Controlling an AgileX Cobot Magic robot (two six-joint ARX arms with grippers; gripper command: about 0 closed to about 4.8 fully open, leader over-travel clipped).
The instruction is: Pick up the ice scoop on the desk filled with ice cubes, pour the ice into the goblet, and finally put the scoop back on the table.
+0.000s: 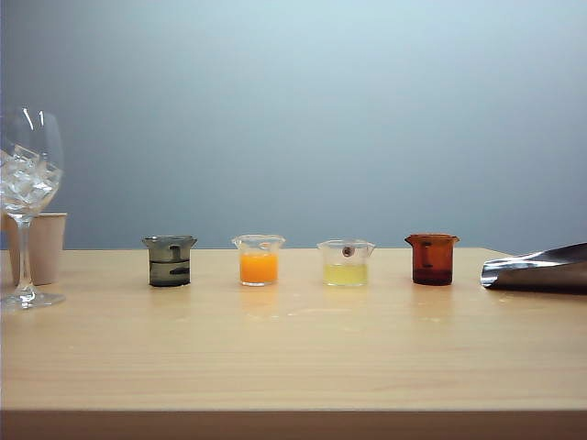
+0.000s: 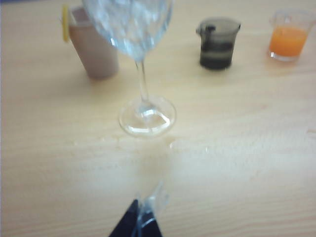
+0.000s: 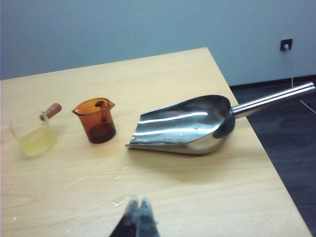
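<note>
The large mirror-bright steel ice scoop gleams, smooth and glossy. The pale, matt light-wood desk shows fine grain. The tall clear glass goblet shines; the beige paper cup looks dull.

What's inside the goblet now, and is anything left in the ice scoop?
The goblet holds ice cubes. The ice scoop lies on the desk with no cubes in its visible bowl, only droplets. Both grippers are clear.
</note>
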